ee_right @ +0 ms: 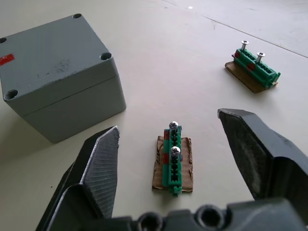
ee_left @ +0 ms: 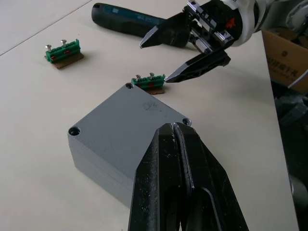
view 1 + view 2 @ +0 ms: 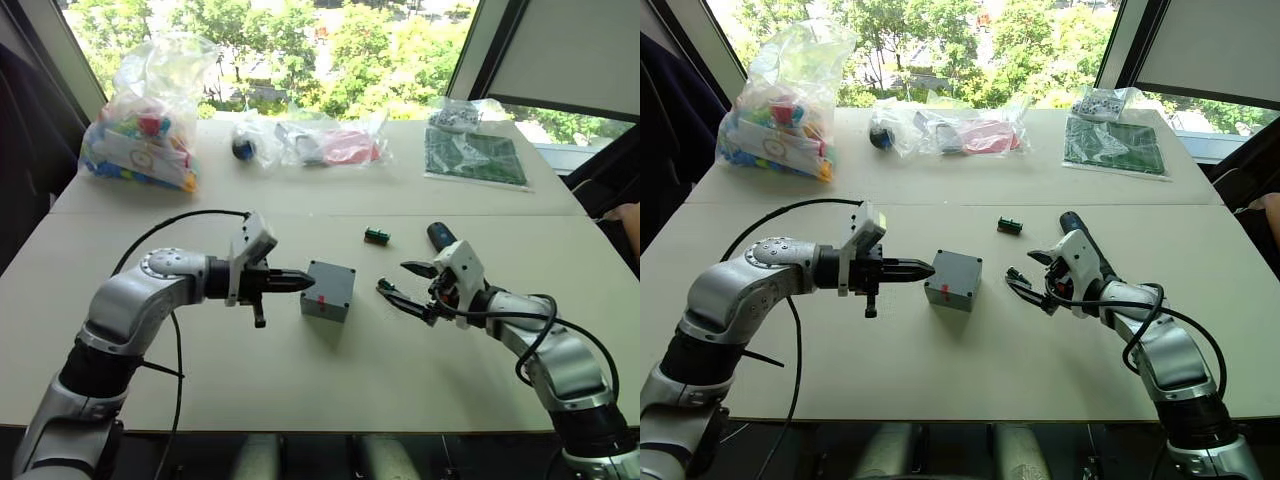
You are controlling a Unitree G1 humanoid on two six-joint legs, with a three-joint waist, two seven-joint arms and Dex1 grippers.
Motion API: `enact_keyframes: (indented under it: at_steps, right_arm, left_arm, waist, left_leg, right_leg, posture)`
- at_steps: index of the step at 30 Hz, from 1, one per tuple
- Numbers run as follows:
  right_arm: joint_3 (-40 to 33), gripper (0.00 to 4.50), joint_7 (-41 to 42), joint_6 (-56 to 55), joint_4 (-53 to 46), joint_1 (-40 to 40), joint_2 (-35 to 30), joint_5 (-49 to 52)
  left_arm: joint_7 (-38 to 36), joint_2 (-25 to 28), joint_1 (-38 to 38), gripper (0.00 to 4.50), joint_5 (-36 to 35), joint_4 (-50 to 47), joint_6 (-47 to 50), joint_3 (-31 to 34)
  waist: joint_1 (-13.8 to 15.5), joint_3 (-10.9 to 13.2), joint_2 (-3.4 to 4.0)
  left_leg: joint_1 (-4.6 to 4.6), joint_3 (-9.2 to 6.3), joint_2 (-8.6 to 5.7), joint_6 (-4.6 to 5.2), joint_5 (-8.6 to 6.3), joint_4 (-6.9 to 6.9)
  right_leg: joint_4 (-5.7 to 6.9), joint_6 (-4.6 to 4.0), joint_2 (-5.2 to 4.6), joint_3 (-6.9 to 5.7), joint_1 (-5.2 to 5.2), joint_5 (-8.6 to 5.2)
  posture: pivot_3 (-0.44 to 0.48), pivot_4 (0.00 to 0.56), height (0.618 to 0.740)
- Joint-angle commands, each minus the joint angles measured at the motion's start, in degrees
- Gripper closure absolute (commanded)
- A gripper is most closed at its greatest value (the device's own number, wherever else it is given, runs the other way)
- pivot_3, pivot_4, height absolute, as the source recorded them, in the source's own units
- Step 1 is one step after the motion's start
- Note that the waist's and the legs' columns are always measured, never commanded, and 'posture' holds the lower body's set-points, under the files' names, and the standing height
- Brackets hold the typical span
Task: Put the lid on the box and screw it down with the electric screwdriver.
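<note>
The grey box [image 3: 324, 304] stands mid-table with the lid [image 3: 334, 277] lying on top of it; empty screw holes show at the lid's corners [image 2: 127, 120]. My left gripper [image 3: 303, 282] is shut, its tips at the box's left side near the red mark. My right gripper [image 3: 408, 287] is open just right of the box, its fingers either side of a small green block [image 1: 173, 161] carrying two screws. The dark electric screwdriver [image 3: 440, 236] lies on the table behind the right gripper.
A second green screw block [image 3: 377, 236] lies behind the box. At the back stand a bag of colourful toys [image 3: 145, 125], clear bags [image 3: 325, 142] and a green board [image 3: 475, 157]. A person's hand [image 3: 627, 214] shows at the right edge.
</note>
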Motion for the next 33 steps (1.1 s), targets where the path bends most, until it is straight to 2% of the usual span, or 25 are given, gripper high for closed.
enact_keyframes:
  at_steps: [1,4,8,21,25,29,33]
  right_arm:
    - [-1.69,0.21,-0.51,1.07,-0.72,0.46,0.56,1.44]
    - [-1.60,0.78,-0.94,0.59,-0.58,0.88,1.03,1.11]
    - [-1.43,2.06,-1.96,0.46,0.39,0.45,2.12,0.93]
    - [-0.63,2.06,-2.00,-1.79,3.62,-0.09,2.56,-0.30]
    - [-0.38,3.07,-2.21,-2.45,4.19,0.18,2.78,-0.73]
    - [-0.08,4.48,-2.31,-3.09,4.64,0.09,2.86,-1.26]
    - [0.02,4.48,-2.17,-3.47,4.88,0.17,2.97,-1.61]
  left_arm:
    - [-1.14,0.81,-1.11,4.50,1.20,-0.65,-2.48,0.16]
    - [-1.17,0.70,-1.75,4.50,1.10,-0.67,-2.43,0.75]
    - [-1.29,0.88,-1.98,4.50,1.08,-0.62,-2.53,1.08]
    - [-0.53,1.00,-1.37,4.50,0.78,-1.01,-2.20,2.20]
    - [-0.05,0.82,-1.15,4.50,0.55,-1.26,-2.13,2.31]
    - [0.29,0.78,-1.13,4.50,0.40,-1.28,-2.13,2.36]
    - [0.50,0.76,-1.33,4.50,0.45,-1.00,-2.20,2.47]
  waist:
    - [0.06,0.00,0.00]
    - [0.08,0.00,0.00]
    - [0.05,0.00,0.00]
    - [0.03,0.00,0.00]
    - [0.01,0.00,0.00]
    - [0.03,0.00,0.00]
    - [0.03,0.00,0.00]
  left_leg:
    - [-0.03,0.00,0.00,0.00,0.00,0.01]
    - [-0.07,0.02,-0.01,0.00,0.00,0.04]
    - [-0.07,0.02,-0.02,0.00,0.00,0.05]
    - [-0.07,0.01,-0.03,0.00,0.00,0.05]
    - [-0.07,0.01,-0.03,0.00,0.00,0.05]
    - [-0.07,0.01,-0.03,0.00,0.00,0.06]
    - [-0.07,0.01,-0.03,0.00,0.00,0.07]
  right_leg:
    - [-0.02,0.00,-0.03,0.00,0.00,0.00]
    - [-0.04,0.01,-0.11,0.01,0.00,0.00]
    - [-0.04,0.01,-0.12,0.01,0.00,0.00]
    - [-0.02,0.03,-0.08,0.01,0.00,0.02]
    - [-0.01,0.12,-0.07,0.00,-0.01,0.07]
    - [-0.01,0.13,-0.07,0.01,-0.01,0.08]
    - [0.00,0.13,-0.07,0.01,0.00,0.08]
  posture:
    - [0.000,0.150,0.740]
    - [0.000,0.150,0.740]
    - [0.000,0.150,0.740]
    - [0.000,0.150,0.740]
    - [0.000,0.150,0.740]
    - [0.000,0.150,0.740]
    - [0.000,0.150,0.740]
